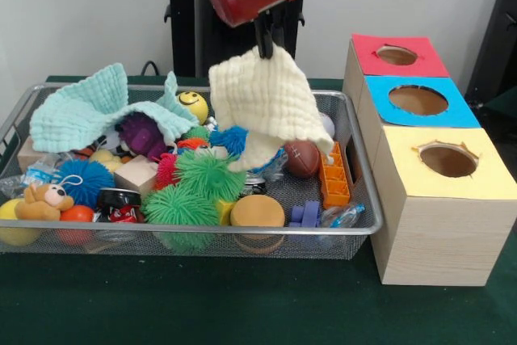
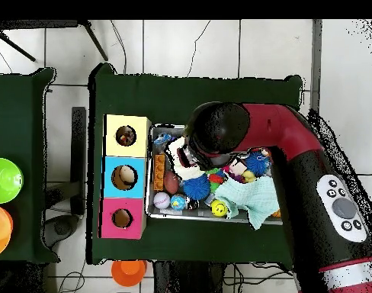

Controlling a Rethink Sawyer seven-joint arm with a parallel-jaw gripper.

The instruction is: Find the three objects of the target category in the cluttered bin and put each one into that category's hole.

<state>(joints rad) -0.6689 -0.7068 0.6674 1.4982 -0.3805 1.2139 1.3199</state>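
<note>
In the front view the gripper (image 1: 265,48) hangs at about 12 o'clock above the bin (image 1: 24,111), its dark fingers pinched together on the top edge of a pale yellow cloth (image 1: 262,103), which drapes free with its lower corner trailing among the toys. The cloth is lifted, I judge, to uncover what lies beneath it, since it is plain and not one of the printed bundles the task wants. A mint cloth (image 1: 85,107) lies crumpled at 10 o'clock in the bin, likely hiding more. Around the centre sit green spiky balls (image 1: 194,187), a blue spiky ball (image 1: 82,180) at 8 o'clock, a smiley ball (image 1: 192,105), a small football (image 1: 301,157) and an orange tray (image 1: 334,175) at 3 o'clock. None of the three objects can be picked out here; they may be buried. The hole (image 1: 448,159) with the yellow surround tops the nearest box, at 3 o'clock just beside the bin, empty and unobstructed, with the blue-surround hole (image 1: 418,100) and red-surround hole (image 1: 397,55) behind it. In the overhead view the arm (image 2: 296,152) covers much of the bin (image 2: 190,215), so the gripper is partly hidden; the yellow-surround hole (image 2: 126,136) lies at 9 o'clock from the bin, and the mint cloth (image 2: 254,197) shows at 4 o'clock.
</note>
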